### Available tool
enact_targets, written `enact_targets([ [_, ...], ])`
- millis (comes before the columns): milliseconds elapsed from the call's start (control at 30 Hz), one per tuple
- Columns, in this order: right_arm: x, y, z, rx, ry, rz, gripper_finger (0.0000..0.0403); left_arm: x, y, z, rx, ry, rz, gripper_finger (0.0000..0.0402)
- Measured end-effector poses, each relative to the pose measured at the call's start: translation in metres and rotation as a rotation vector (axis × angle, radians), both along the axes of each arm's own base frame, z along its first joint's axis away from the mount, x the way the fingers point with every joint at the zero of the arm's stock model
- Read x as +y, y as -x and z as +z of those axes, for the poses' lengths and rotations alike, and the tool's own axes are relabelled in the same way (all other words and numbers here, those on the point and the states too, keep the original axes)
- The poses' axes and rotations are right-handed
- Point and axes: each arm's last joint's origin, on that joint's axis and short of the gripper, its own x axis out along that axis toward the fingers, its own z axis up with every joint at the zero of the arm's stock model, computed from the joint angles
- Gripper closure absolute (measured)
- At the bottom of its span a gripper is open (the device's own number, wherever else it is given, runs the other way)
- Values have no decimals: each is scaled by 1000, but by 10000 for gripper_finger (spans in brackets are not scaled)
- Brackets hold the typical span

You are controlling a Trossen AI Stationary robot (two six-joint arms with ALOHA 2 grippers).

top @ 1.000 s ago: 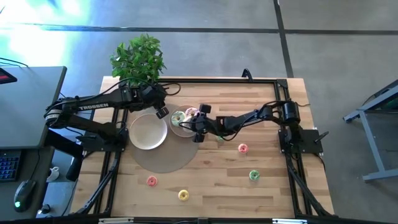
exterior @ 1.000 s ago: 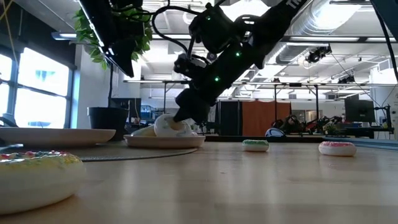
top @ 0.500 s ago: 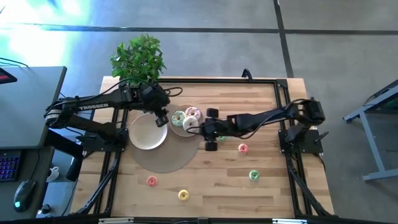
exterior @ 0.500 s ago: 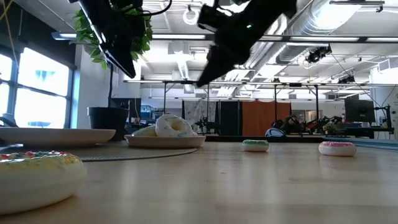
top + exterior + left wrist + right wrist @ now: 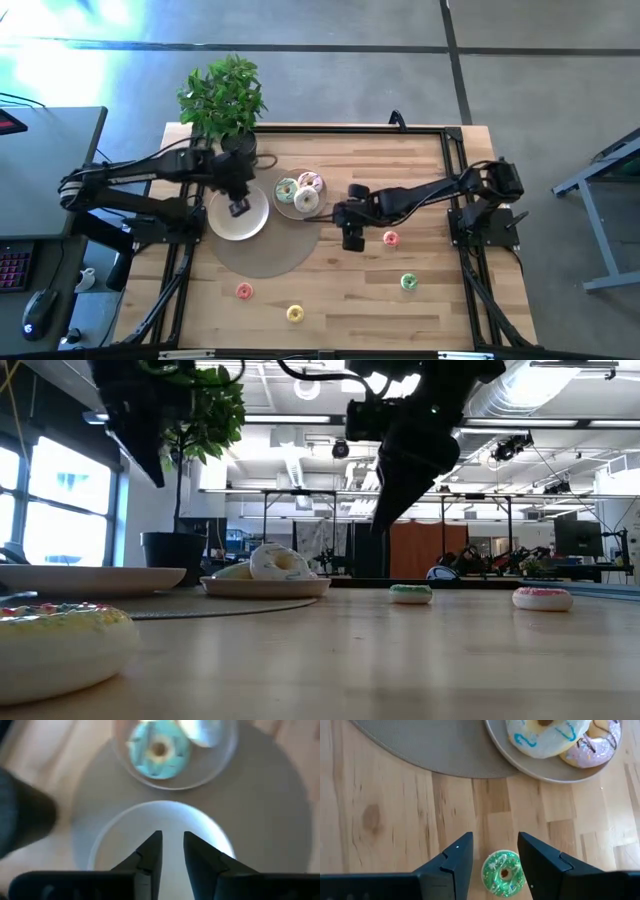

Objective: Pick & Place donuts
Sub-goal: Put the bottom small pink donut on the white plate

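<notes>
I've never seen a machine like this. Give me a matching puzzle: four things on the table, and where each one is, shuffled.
Things:
1. left tool
2. right tool
3. yellow mini donut
4. white-iced donut

Places:
A. on the small plate with two other donuts
B. over the empty large plate
C. over a green mini donut lying on bare wood
D. on bare wood beside a pink mini donut

Pairs: 1-B, 2-C, 3-D, 4-A
</notes>
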Motion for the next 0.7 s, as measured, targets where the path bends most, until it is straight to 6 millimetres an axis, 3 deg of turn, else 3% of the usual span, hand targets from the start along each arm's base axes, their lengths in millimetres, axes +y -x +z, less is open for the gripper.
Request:
enact_targets([
  [300,-8,-2,1,-16,93,-5,251,-48,18,-38,-303,170,-174,338],
  [533,-32,-12,8,-99,175,19,251,-86,11,-55,-353,316,-396,305],
  [700,-49,-19,13,-187,174,-40,251,-114,4,-70,-268,313,-512,266],
])
